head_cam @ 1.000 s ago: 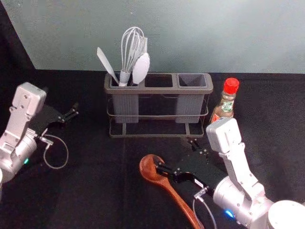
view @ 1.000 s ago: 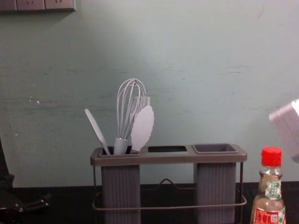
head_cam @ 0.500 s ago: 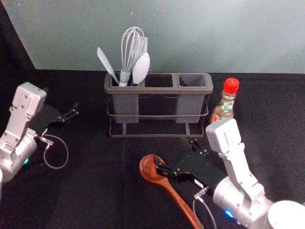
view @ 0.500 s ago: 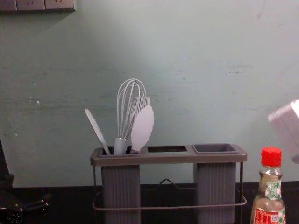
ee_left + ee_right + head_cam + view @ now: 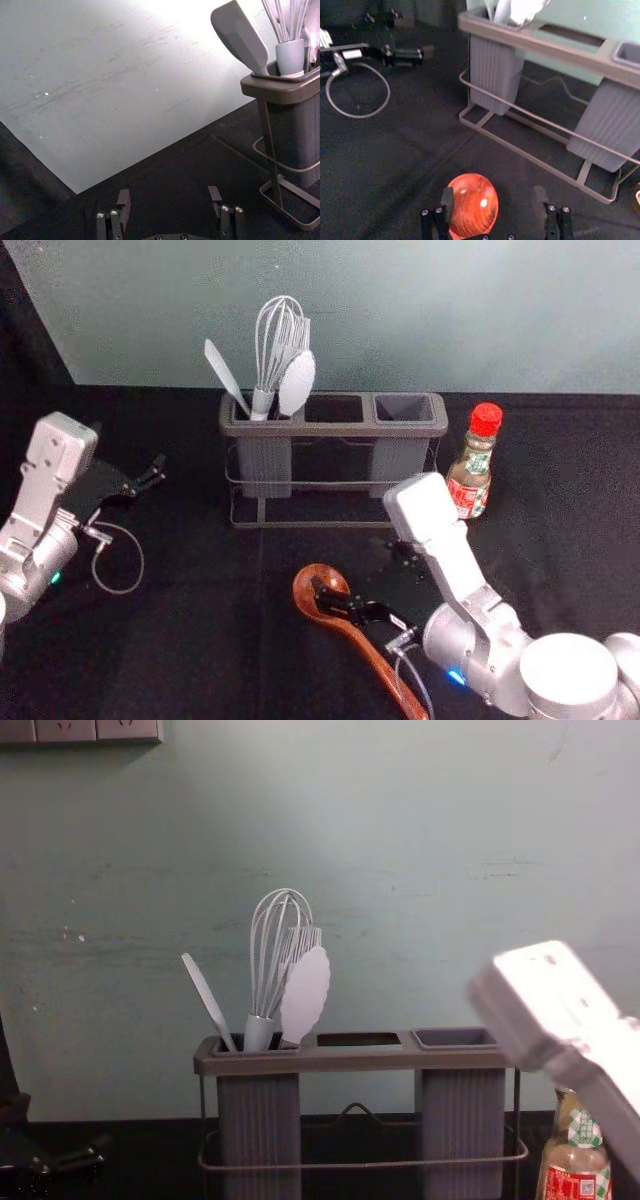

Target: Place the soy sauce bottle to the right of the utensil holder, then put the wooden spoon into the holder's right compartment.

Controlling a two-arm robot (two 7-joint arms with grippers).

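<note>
Right pincer (image 5: 494, 194): spread wide, nothing gripped. It's low over the wooden spoon (image 5: 385, 672), one finger overlapping the edge of the bowl (image 5: 474, 202), the other well clear over bare cloth. Can't tell if that finger touches.

Spoon lies flat on the black-covered desk in front of the utensil holder (image 5: 335, 428), bowl toward the holder, handle running back toward the robot's right. Right compartment (image 5: 403, 410) is empty as far as I can see; whisk (image 5: 282, 330) and other utensils sit in the left one. Soy sauce bottle (image 5: 470, 480) stands upright just right of the holder, so I'd call step one done.

Step in hand: spoon pickup. Next move: centre the pincer on the spoon, line the fingers up across it, go down, close, check grip, then lift and tilt it upright for the slot. Risk: closing off-centre rolls the round bowl away.

Left pincer (image 5: 169, 194): parked left of the holder, open, empty.
</note>
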